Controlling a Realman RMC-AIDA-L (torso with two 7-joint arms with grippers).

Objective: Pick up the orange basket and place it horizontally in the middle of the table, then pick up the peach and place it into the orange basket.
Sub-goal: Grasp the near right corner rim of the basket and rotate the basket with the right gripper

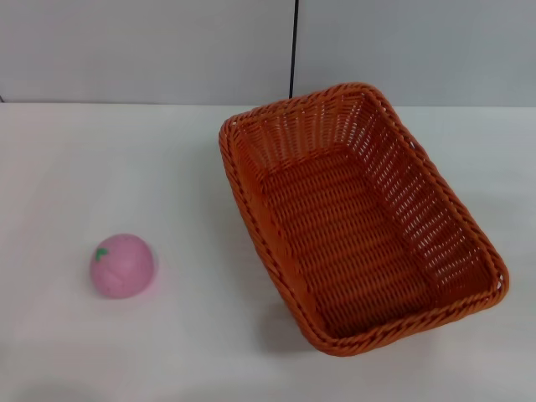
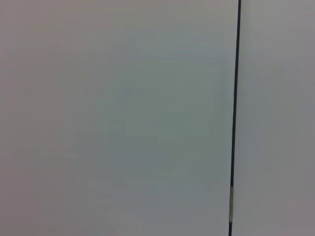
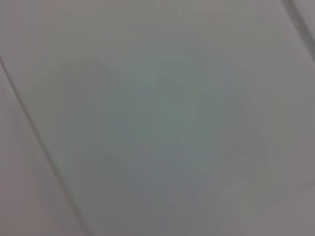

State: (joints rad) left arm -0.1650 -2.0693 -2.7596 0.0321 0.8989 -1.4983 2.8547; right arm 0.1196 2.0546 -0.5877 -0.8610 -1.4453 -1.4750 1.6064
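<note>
The orange basket [image 1: 360,218] stands on the white table [image 1: 126,167], right of centre in the head view. Its long axis runs diagonally from the far middle toward the near right, and it holds nothing. The pink peach [image 1: 122,265] with a green leaf mark rests on the table at the near left, well apart from the basket. Neither gripper shows in any view. Both wrist views show only a plain grey wall.
A grey wall with a thin dark vertical seam [image 1: 294,48] rises behind the table's far edge. The same kind of seam [image 2: 235,113] crosses the left wrist view.
</note>
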